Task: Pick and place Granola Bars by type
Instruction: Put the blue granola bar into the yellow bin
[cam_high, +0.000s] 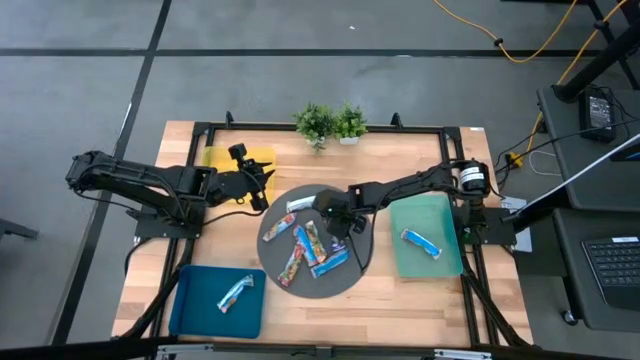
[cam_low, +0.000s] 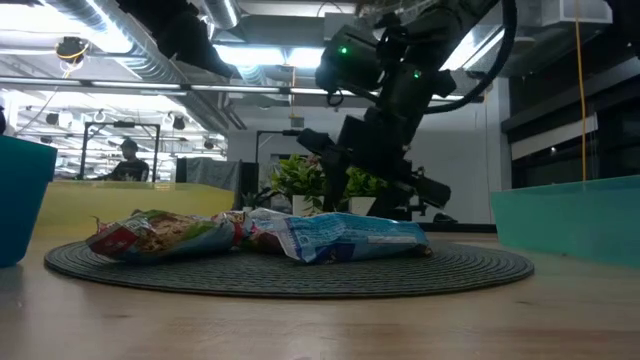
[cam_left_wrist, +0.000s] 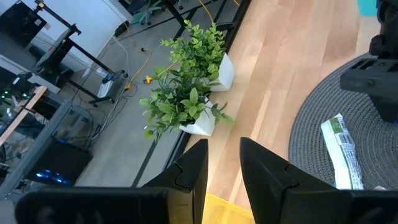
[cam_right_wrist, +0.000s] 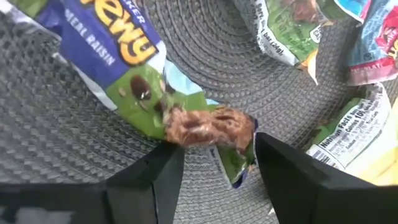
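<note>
My right gripper (cam_right_wrist: 214, 163) hangs over the round grey mat (cam_high: 355, 262), jaws apart, straddling the torn end of a green-and-purple granola bar (cam_right_wrist: 134, 74) lying flat just ahead of my fingertips. Its long axis runs diagonally away from the jaws. My left gripper (cam_left_wrist: 222, 163) waits with jaws apart near the potted plants (cam_left_wrist: 186, 87) at the bench's far edge.

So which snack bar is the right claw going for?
The bar with the purple-and-green wrapper on the round grey mat: its end lies between the open right claw.
</note>
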